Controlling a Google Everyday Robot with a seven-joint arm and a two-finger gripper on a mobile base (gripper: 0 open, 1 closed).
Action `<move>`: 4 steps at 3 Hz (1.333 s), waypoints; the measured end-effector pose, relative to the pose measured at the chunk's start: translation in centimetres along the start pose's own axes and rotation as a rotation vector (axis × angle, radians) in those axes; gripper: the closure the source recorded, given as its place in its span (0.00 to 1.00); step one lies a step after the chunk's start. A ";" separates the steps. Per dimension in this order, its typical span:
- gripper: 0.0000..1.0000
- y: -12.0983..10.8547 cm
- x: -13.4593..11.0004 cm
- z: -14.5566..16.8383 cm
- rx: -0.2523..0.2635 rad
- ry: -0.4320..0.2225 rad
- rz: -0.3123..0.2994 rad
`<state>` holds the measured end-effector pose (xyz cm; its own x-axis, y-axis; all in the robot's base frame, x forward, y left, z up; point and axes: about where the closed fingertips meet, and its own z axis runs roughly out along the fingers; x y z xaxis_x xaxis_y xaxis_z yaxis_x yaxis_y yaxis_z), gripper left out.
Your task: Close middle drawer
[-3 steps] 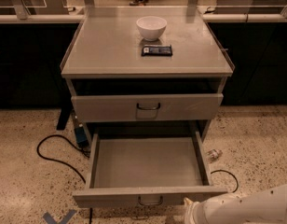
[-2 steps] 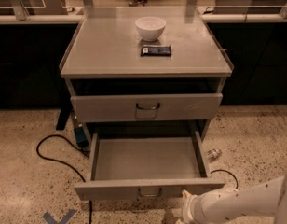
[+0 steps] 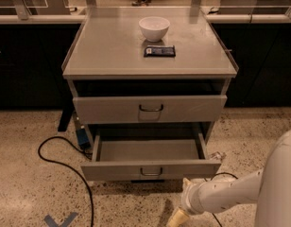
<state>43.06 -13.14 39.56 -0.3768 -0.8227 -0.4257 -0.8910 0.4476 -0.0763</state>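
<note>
The gripper (image 3: pixel 177 216) hangs low over the floor at the end of the white arm; it is wide open. Just above it and slightly to its left is the middle drawer (image 3: pixel 150 170), pulled partway out, with its front close to the gripper. Contact cannot be made out.

I judge the step to be the push itself, not yet finished. The next move calls for pressing squarely on the front, nearer the loop handle (image 3: pixel 151 172) up and left of the gripper, so the drawer runs in straight rather than skewing.

Above that sits the top drawer (image 3: pixel 150 109), also out a little. Farther up, a white bowl (image 3: pixel 154 28) and a dark packet (image 3: pixel 159 51) rest on the cabinet top (image 3: pixel 112 56) — well out of the way. A black cable (image 3: pixel 65 162) loops on the floor far to the left — apparently outside the drawer's path.
</note>
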 end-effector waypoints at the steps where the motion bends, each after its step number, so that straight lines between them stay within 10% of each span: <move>1: 0.00 -2.0 0.4 0.7 0.025 0.029 0.004; 4: 0.00 -10.6 -4.4 4.9 0.105 0.061 0.006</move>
<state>55.41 -12.61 37.84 -0.3997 -0.8383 -0.3709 -0.8585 0.4842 -0.1692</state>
